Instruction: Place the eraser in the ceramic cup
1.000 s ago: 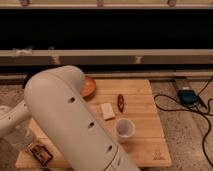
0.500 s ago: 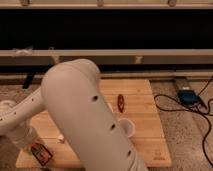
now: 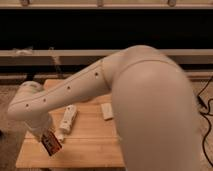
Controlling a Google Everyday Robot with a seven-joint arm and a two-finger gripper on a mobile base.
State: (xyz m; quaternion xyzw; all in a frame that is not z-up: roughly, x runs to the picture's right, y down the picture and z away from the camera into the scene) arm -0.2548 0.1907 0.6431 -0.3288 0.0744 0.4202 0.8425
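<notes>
Your gripper [image 3: 46, 133] is raised over the front left corner of the wooden table [image 3: 90, 150], mostly hidden by the wrist; it grasps the eraser. The eraser [image 3: 51, 143] shows right under it: a small flat black block with an orange-red border, tilted, held by the gripper. A white bottle [image 3: 67, 119] lies just beside, a pale beige block [image 3: 106, 111] farther right

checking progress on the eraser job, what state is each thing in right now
eraser: tilted, right at the tool's end, front left of the table; gripped, in the air
ceramic cup: not visible, likely hidden behind the arm
white bottle: lying on its side on the table
beige block: lying flat on the table
tool: raised over the table's front left, at the eraser
</notes>
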